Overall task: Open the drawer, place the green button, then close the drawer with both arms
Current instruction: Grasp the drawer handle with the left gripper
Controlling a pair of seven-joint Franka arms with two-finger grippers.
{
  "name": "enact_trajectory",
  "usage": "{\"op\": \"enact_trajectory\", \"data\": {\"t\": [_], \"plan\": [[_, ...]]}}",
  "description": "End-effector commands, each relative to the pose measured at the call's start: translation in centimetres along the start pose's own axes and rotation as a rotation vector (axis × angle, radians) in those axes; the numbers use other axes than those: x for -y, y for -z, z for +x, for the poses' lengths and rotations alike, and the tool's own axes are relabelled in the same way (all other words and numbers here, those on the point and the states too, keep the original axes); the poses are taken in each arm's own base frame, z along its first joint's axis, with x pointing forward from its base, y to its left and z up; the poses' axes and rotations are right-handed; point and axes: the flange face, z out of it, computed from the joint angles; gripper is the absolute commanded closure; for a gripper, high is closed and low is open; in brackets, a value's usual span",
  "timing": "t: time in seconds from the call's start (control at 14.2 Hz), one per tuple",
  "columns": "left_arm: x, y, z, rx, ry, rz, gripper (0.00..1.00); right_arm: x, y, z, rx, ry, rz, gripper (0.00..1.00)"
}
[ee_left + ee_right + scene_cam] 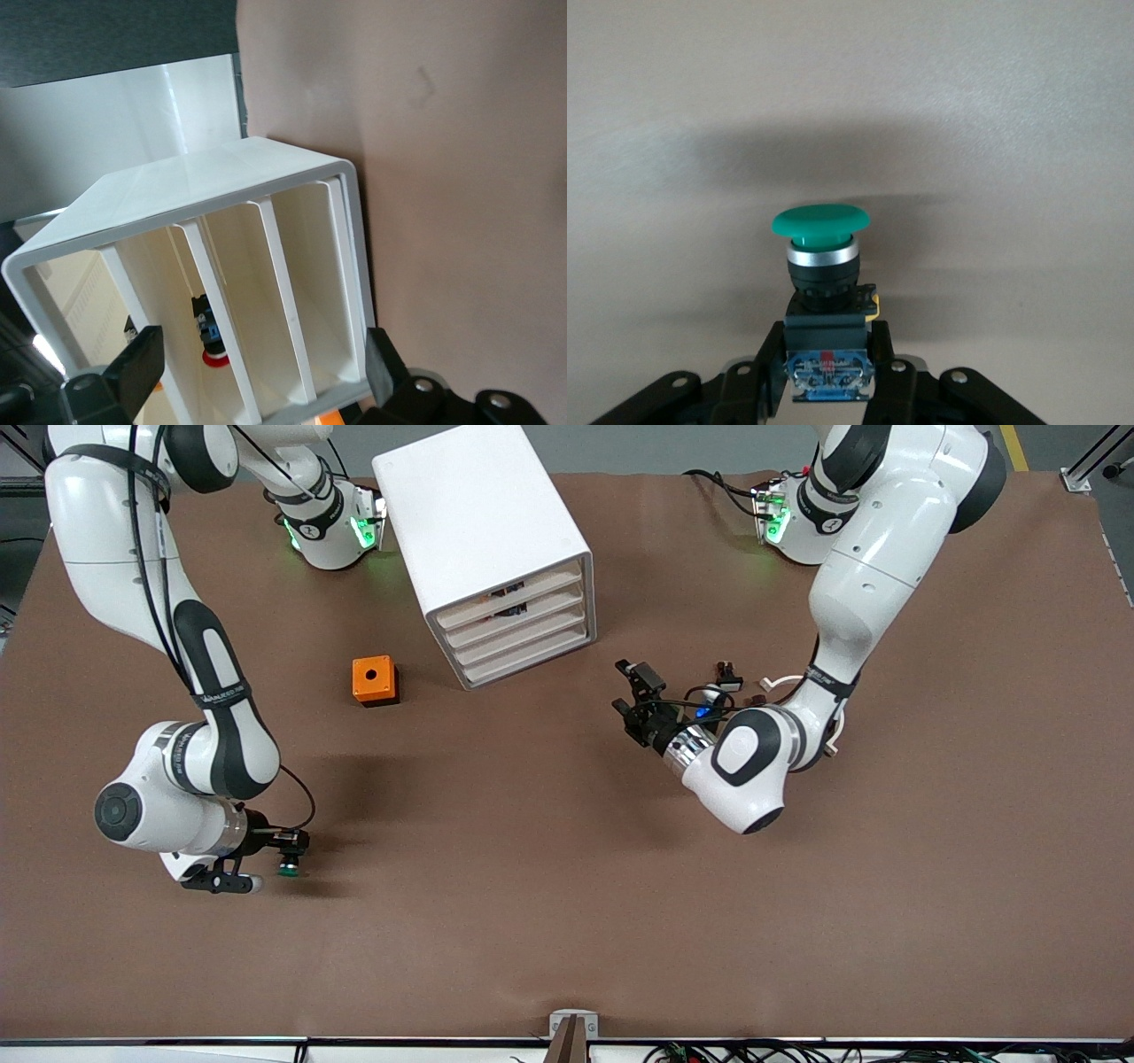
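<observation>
My right gripper (829,367) has its jaws clamped on the button (824,266), one pad on each side of its dark body. The button has a round green cap, domed and smooth, a silver ring beneath it, then a black neck and a block with a blue-and-white face toward my wrist. In the front view the right gripper (285,849) hangs low over the brown table (549,886) at the right arm's end, with the button (287,864) in it, green cap pointing sideways toward the table's front edge.

My left gripper (640,701) has its jaws spread wide and holds nothing; it hovers over the table near the cabinet (493,549), on the left arm's side. From my left wrist I see the cabinet (221,292) between my fingers (142,363). All four drawer fronts sit flush, the third drawer (524,640) included. An orange cube (374,680) with a black hole sits on the table beside the cabinet, toward the right arm's end.
</observation>
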Motion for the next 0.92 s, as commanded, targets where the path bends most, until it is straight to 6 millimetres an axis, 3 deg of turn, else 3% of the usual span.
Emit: {"op": "enact_trajectory", "data": {"t": [0.0, 0.14, 0.35, 0.85], "plan": [[-0.3, -2.9, -1.6, -0.001, 0.017, 0.044, 0.01, 0.6, 3.5, 0.8, 0.042, -0.029, 0.048, 1.0], [-1.1, -5.5, -1.8, -0.025, 0.028, 0.07, 0.25, 1.7, 5.5, 0.8, 0.072, -0.063, 0.052, 1.0], [-1.3, -9.3, -2.3, -0.075, 0.029, 0.094, 0.43, 3.9, 8.2, 0.0, 0.093, -0.105, 0.052, 1.0], [-2.0, -13.7, -2.8, -0.1, 0.039, 0.117, 0.44, 8.3, 15.3, -3.0, 0.133, -0.189, 0.041, 1.0]]}}
